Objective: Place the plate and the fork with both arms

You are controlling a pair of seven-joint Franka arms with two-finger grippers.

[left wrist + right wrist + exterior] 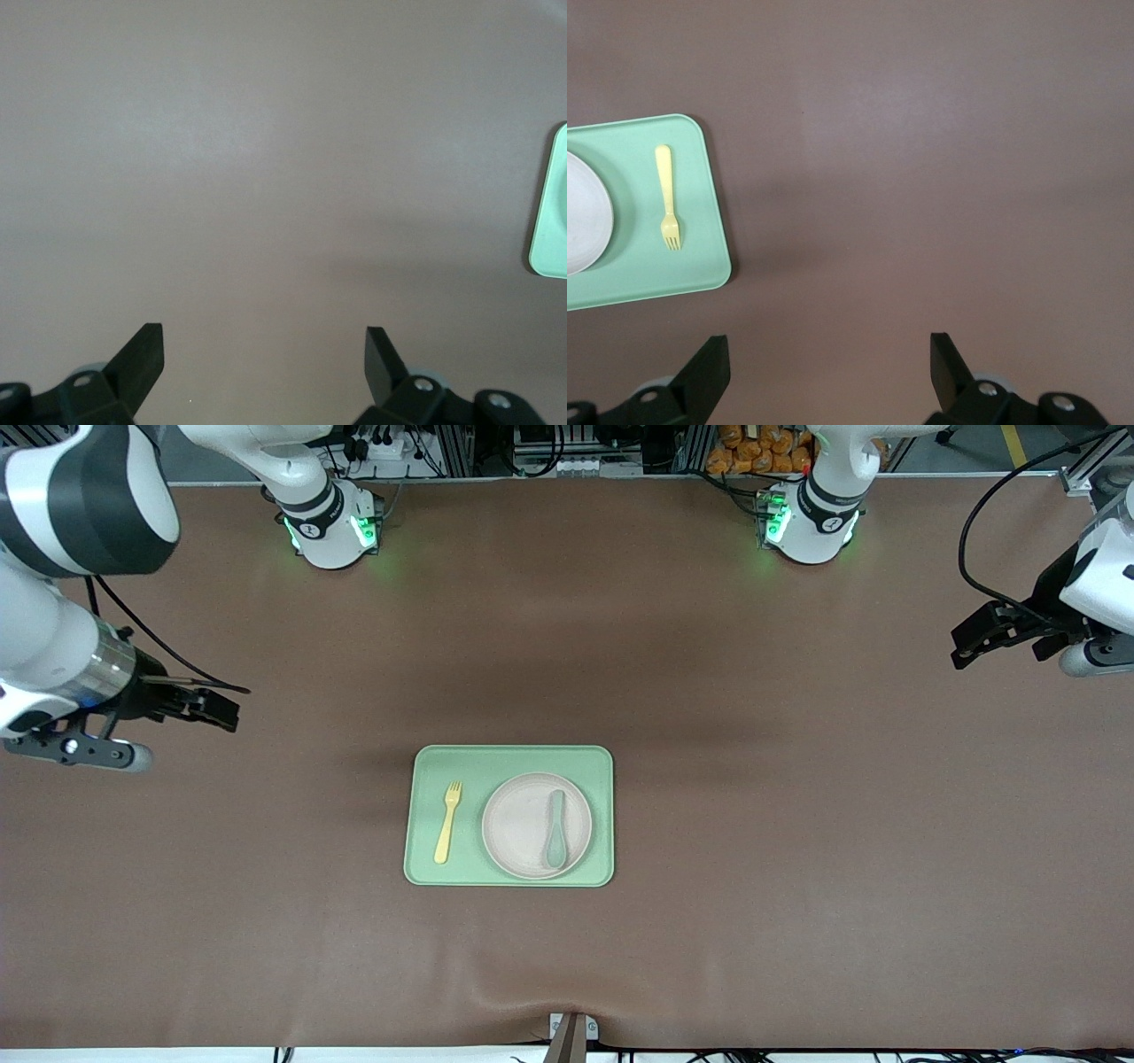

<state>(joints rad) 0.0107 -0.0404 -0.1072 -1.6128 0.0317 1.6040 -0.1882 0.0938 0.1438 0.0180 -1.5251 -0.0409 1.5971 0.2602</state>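
A flat green tray (509, 757) with round corners sits on the brown bench (797, 824). On the tray lies a round, pale plate (518, 824) with a low rim, and a grey-green spoon (555, 831) rests on the plate. A small yellow fork (447, 822) lies on the tray beside the plate, toward the right arm's end.

Both are well apart from the jaws. The right gripper (213, 707) and left gripper (974, 639) hang over bare bench, jaws wide open and holding nothing.

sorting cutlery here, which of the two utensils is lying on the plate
The grey-green spoon lies on the plate; the yellow fork lies beside the plate, directly on the green tray.
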